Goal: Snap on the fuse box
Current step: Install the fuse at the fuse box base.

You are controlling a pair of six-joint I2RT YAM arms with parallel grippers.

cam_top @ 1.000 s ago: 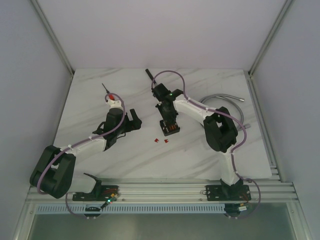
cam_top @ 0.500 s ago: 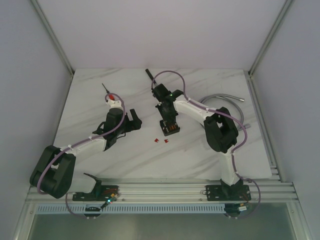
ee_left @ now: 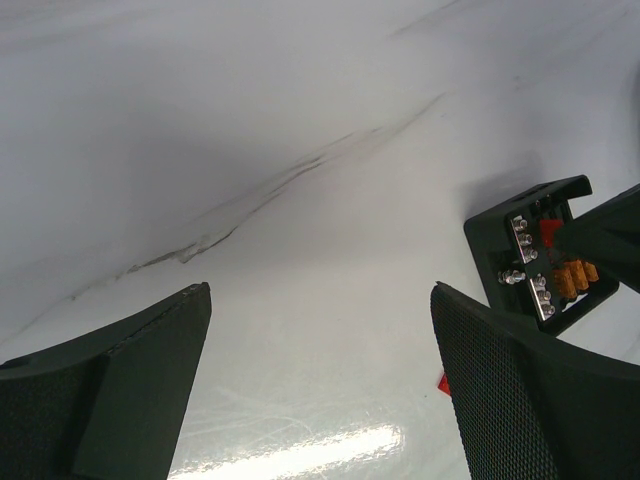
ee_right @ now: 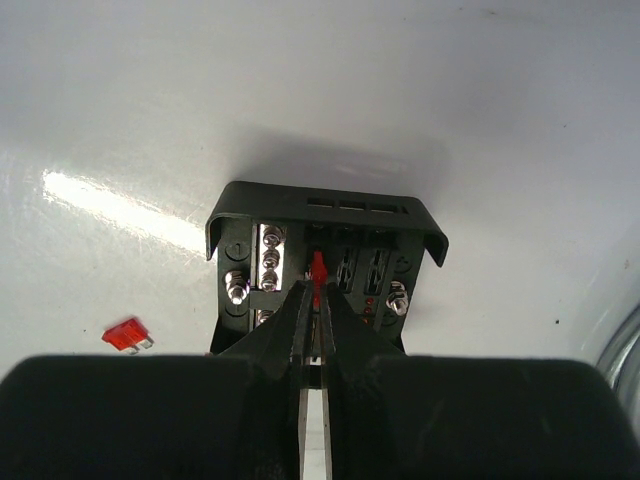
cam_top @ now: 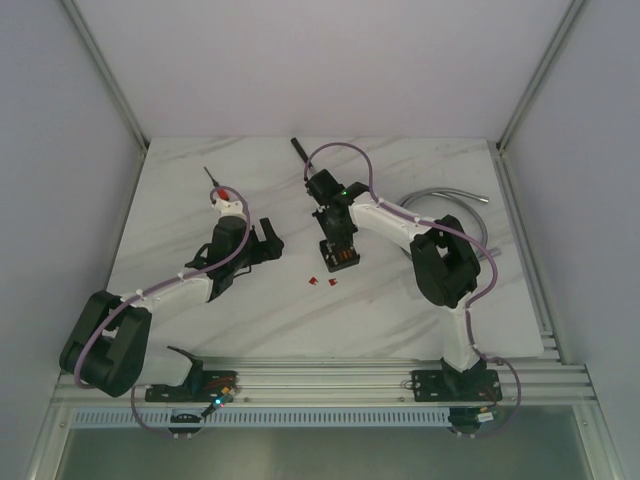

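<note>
Red fuse (ee_right: 318, 268) pinched at fuse box (ee_right: 330, 200)
Right gripper (ee_right: 312, 300) had just clenched, seemingly on it, ready for pressing; left gripper (ee_left: 318, 290) gaped at nine o'clock.

We look down on a white tabletop (cam_top: 400, 180) veined with faint grey, like marble. Plain pale panels close it in: a back wall (cam_top: 330, 60) across the top of the frame, a left wall (cam_top: 45, 170) and a right wall (cam_top: 600, 220), joined by slanting metal posts (cam_top: 105, 75). An aluminium rail (cam_top: 330, 378) runs along the lower edge. In the right wrist view we see a bright glare (ee_right: 120, 210) on the glossy surface.
</note>
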